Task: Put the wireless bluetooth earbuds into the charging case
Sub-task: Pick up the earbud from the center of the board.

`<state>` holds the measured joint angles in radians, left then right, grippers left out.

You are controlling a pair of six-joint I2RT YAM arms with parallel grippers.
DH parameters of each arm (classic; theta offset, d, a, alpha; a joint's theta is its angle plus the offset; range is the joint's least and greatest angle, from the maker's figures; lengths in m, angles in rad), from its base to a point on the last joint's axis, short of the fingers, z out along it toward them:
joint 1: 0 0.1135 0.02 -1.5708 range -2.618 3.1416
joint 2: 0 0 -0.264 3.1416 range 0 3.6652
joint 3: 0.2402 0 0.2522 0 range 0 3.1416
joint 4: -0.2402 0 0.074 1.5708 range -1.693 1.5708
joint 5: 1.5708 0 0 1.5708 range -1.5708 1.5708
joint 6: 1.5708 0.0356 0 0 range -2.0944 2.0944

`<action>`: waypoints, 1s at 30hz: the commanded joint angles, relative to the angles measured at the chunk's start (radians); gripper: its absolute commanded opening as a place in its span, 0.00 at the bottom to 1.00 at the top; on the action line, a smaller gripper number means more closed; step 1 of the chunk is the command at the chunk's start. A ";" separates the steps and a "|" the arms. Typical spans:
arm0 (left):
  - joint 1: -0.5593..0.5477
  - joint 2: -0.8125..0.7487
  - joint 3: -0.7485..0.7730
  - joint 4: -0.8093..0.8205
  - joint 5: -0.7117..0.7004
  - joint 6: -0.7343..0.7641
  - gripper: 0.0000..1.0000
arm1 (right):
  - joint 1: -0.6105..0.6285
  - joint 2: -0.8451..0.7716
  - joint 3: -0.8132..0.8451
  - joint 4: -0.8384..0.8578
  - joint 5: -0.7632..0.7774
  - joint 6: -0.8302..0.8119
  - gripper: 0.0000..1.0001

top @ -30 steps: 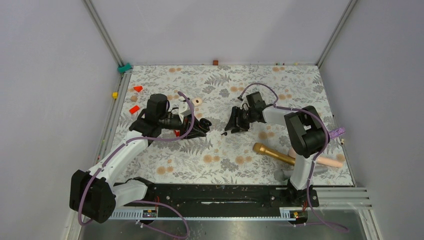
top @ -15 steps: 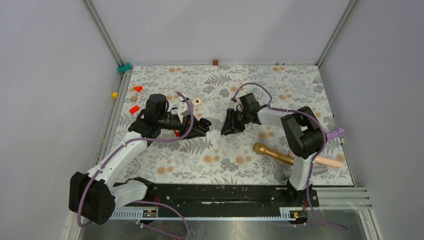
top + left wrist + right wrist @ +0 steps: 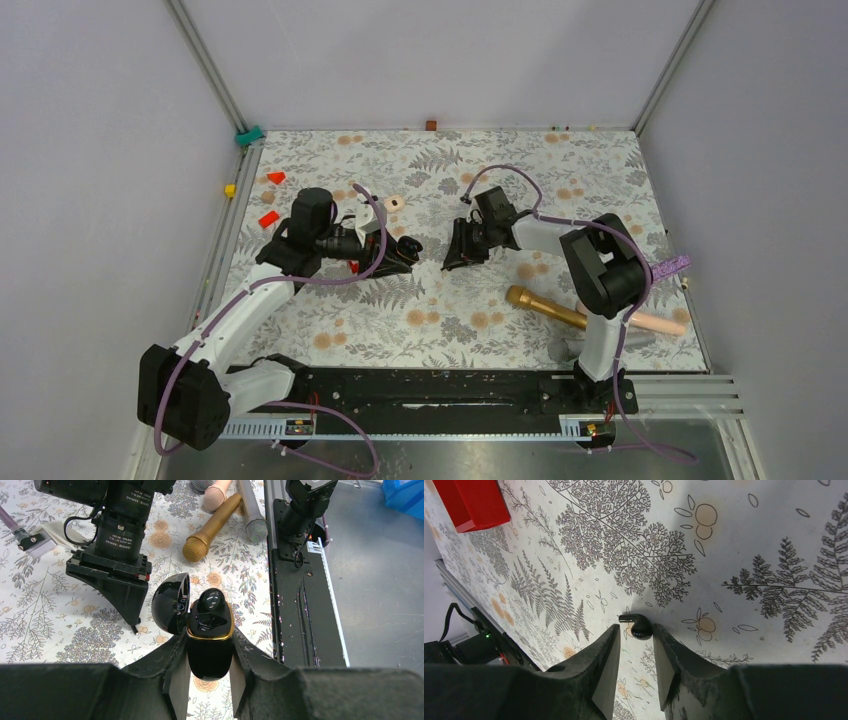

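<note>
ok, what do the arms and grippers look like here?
Left arm and right arm: white links, black joint housings, purple cable looped along each. Left gripper and right gripper: matte black, two wedge-shaped fingers tapering to the tips.

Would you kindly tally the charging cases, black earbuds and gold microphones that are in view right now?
Charging case: 1
Black earbuds: 2, the seated earbud and the loose earbud
Gold microphone: 1
Total: 4
</note>
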<state>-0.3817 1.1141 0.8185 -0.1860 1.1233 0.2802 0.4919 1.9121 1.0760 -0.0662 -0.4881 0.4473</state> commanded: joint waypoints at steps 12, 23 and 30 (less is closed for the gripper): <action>0.006 -0.019 0.034 0.045 0.025 0.009 0.00 | 0.056 0.010 0.013 -0.068 0.150 -0.076 0.17; 0.005 -0.026 0.008 0.119 -0.026 -0.057 0.00 | 0.063 -0.217 0.007 -0.030 0.187 -0.210 0.12; 0.005 0.002 -0.009 0.181 -0.137 -0.134 0.00 | 0.082 -0.381 0.013 -0.040 0.314 -0.354 0.11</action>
<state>-0.3809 1.1145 0.8158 -0.0959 1.0565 0.2016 0.5476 1.6329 1.0748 -0.1032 -0.2794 0.2146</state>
